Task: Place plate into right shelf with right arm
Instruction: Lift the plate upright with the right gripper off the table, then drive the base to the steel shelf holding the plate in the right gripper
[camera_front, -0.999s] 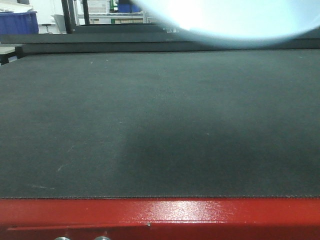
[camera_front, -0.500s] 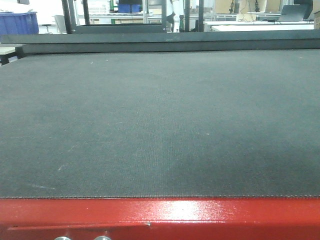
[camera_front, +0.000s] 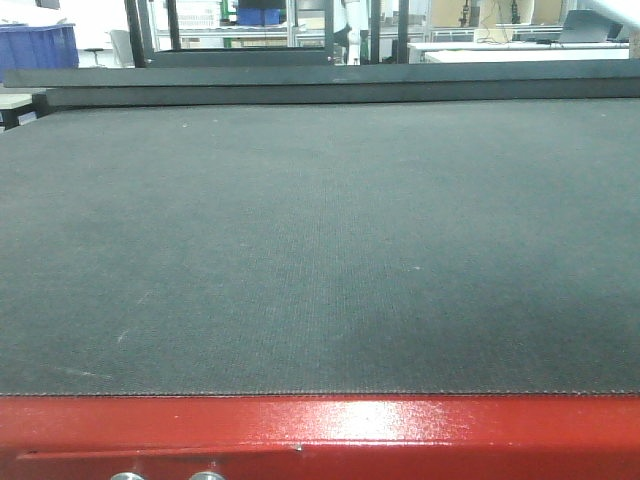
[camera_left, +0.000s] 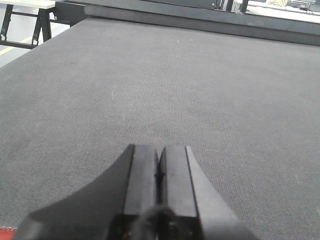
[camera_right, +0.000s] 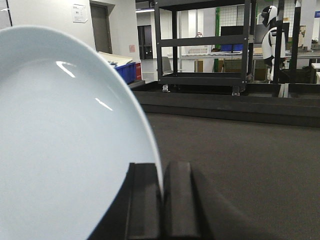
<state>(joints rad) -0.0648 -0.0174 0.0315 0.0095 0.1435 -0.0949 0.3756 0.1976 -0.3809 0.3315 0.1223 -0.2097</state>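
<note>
R pincer (camera_right: 162, 172) tight on plate (camera_right: 65, 140) rim, L pincer (camera_left: 159, 154) closed above dark mat (camera_left: 210, 85), black rack (camera_right: 202, 41) beyond

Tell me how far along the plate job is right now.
Picking up looks done: the right tool is shut on the rim of the plate, which is held on edge above the dark mat. That carry is what is in hand. The left tool is shut and holds nothing. Left to do: setting it in the right shelf, which no view shows.
</note>
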